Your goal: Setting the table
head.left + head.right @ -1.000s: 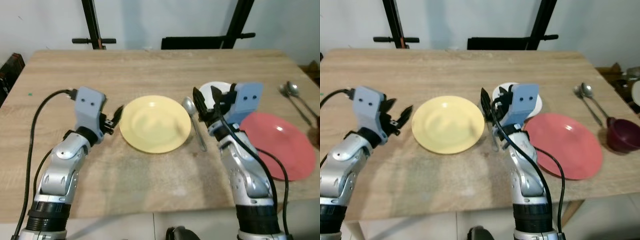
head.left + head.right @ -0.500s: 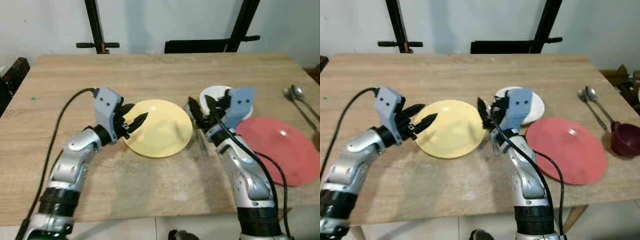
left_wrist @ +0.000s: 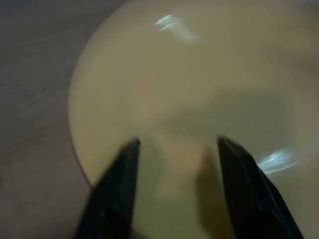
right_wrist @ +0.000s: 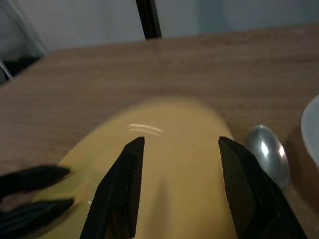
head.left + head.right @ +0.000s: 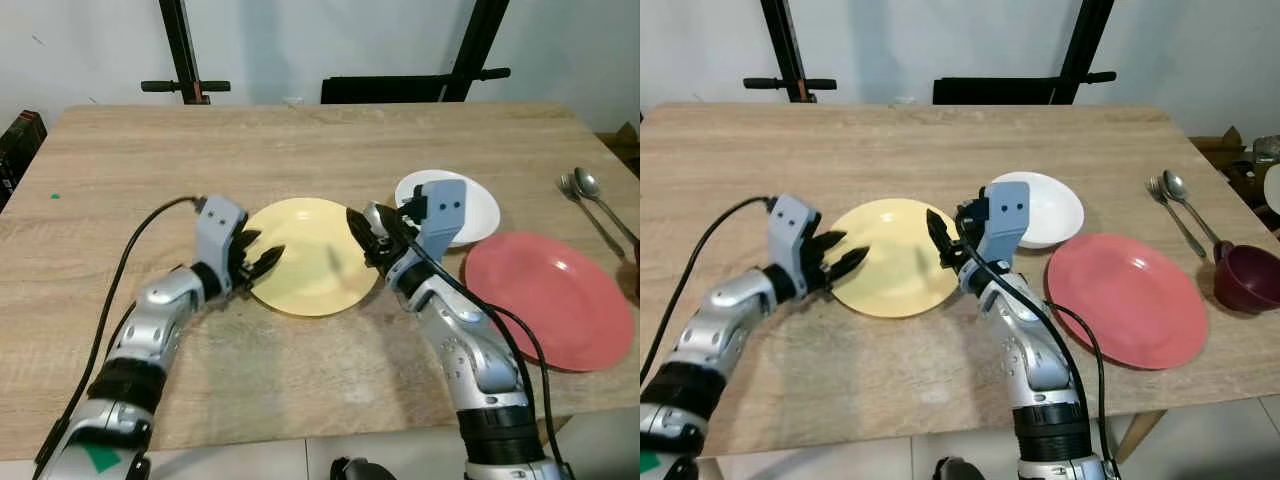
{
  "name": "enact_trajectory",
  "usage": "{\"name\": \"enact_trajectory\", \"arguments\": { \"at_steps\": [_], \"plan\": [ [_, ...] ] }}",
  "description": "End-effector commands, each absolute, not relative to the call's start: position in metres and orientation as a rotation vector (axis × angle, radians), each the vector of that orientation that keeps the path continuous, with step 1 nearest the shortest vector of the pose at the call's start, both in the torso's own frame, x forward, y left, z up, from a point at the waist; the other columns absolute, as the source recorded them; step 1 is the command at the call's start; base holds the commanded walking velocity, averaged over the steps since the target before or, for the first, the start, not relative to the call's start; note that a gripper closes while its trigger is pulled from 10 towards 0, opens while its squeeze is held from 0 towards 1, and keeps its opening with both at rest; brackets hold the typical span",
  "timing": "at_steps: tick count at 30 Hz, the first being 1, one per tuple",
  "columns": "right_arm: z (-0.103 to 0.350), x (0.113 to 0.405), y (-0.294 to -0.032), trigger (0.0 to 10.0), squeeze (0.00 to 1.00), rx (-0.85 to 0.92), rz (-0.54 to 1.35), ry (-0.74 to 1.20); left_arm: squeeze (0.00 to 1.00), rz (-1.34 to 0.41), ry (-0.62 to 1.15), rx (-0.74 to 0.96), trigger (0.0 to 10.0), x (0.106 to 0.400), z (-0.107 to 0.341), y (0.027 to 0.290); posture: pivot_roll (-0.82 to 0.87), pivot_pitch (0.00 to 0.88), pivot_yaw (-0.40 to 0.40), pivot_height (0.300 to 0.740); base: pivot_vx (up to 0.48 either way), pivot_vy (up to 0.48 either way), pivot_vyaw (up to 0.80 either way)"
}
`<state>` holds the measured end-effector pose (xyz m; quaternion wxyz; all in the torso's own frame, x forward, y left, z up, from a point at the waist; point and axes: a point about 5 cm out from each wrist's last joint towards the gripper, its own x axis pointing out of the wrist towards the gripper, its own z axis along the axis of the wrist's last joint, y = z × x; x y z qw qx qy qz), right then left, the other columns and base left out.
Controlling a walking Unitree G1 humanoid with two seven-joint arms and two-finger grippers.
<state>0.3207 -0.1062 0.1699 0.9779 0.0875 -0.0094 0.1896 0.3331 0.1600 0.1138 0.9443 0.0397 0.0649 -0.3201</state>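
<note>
A light wooden table (image 5: 300, 150) stands in front of a white wall, with black metal stands (image 5: 185, 50) behind its far edge. Near the middle of the table lies a round yellow plate (image 5: 305, 262). The left gripper (image 5: 258, 262) is at the plate's left rim, with its two black fingers spread apart over the rim and nothing between them. The right gripper (image 5: 368, 235) is at the plate's right rim, its fingers also spread apart and holding nothing. In the right wrist view a shiny silver spoon (image 4: 266, 154) lies on the wood just beside the yellow plate. To the right of the right gripper sits a smaller round white plate (image 5: 1050, 210), and in front of that a big round red plate (image 5: 1127, 298); their rims look very close, but I cannot tell if they touch. That makes three plates. Near the right edge of the table lie a silver fork and another silver spoon side by side, so two spoons in all. A small dark red cup (image 5: 1245, 275) sits at the right edge, just past the red plate. No writing can be read anywhere.
</note>
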Motion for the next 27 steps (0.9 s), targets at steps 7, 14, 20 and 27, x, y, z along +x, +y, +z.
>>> {"name": "enact_trajectory", "arguments": {
  "at_steps": [7,14,20,27],
  "plan": [
    [0.156,0.318,-0.117,10.0,0.0,0.107,0.346,0.044,0.01,-0.637,0.211,0.007,10.0,0.312,0.084,0.167,-0.09,0.084,0.006,0.74,0.0,0.0,0.0],
    [0.166,0.319,-0.13,10.0,0.0,0.038,0.299,-0.014,0.0,-0.65,0.213,0.005,10.0,0.31,0.08,0.161,-0.1,0.085,0.007,0.74,0.0,0.0,0.0],
    [0.165,0.319,-0.138,10.0,0.0,0.085,0.254,-0.014,0.0,-0.651,0.212,0.0,10.0,0.31,0.081,0.161,-0.11,0.089,0.012,0.74,0.0,0.0,0.0],
    [0.146,0.311,-0.115,10.0,0.0,0.366,0.412,0.119,0.0,-0.646,0.207,-0.004,10.0,0.31,0.082,0.162,-0.1,0.086,0.01,0.74,0.0,0.0,0.0]
  ]
}}
